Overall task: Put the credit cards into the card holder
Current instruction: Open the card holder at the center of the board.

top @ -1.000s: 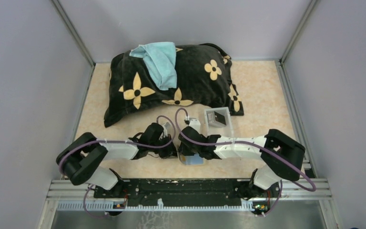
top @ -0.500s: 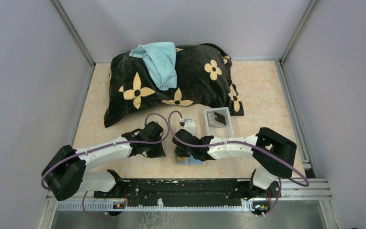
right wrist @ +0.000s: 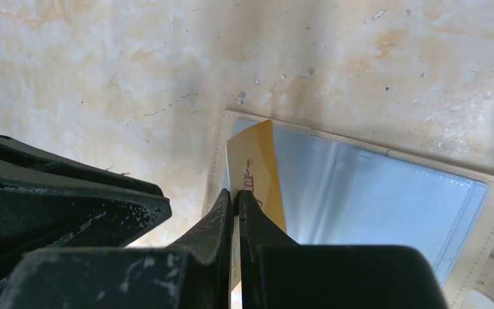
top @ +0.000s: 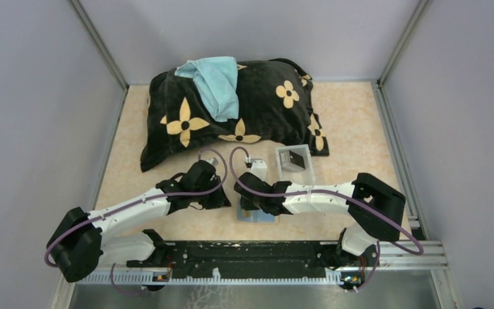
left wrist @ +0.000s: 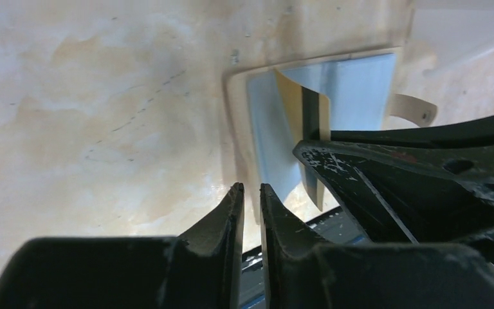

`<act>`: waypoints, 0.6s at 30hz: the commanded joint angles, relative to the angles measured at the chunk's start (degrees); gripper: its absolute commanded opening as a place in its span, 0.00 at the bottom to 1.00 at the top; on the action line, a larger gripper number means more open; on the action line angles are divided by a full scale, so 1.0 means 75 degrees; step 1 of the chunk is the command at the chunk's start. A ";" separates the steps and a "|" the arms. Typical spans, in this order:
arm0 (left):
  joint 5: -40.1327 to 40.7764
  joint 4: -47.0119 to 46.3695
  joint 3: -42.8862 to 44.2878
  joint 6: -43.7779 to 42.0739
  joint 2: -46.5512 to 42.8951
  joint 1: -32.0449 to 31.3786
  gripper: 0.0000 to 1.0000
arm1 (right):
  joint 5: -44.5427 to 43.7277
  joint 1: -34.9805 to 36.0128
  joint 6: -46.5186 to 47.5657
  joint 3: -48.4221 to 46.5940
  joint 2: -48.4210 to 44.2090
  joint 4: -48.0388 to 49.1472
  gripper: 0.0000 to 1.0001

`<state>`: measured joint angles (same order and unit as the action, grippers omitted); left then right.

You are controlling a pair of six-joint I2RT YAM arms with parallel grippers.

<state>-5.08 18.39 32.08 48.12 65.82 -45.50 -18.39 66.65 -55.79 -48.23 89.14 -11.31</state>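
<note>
Pinching the gold credit card (right wrist: 257,161) edge-down, the right gripper (right wrist: 237,193) is hovering over the open card holder (right wrist: 373,187); the left gripper (left wrist: 252,190), slightly parted and empty, is hovering alongside.

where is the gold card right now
In the right wrist view the gold card is pinched in the right claw, on edge at the left end of the open card holder, which lies on the table beside the left claw.

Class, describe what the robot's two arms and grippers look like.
The left arm and right arm have white links between chunky black joints, with a purple cable looping along each. The left gripper and right gripper have black, tapering, scuffed fingers.
</note>
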 commanded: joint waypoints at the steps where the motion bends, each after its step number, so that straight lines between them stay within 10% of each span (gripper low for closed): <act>1: -0.0537 -0.0611 0.0206 -0.0070 0.0024 -0.0059 0.21 | 0.0085 0.0036 -0.0064 0.0397 0.0243 -0.1306 0.00; 18: -0.0454 -0.1235 0.0296 0.0000 0.1196 -0.0686 0.20 | 0.0197 0.0031 -0.0330 0.0686 -0.0267 -0.1361 0.00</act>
<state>-9.06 10.55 33.19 48.29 73.01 -49.50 -19.18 66.59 -58.17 -45.17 86.70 -14.63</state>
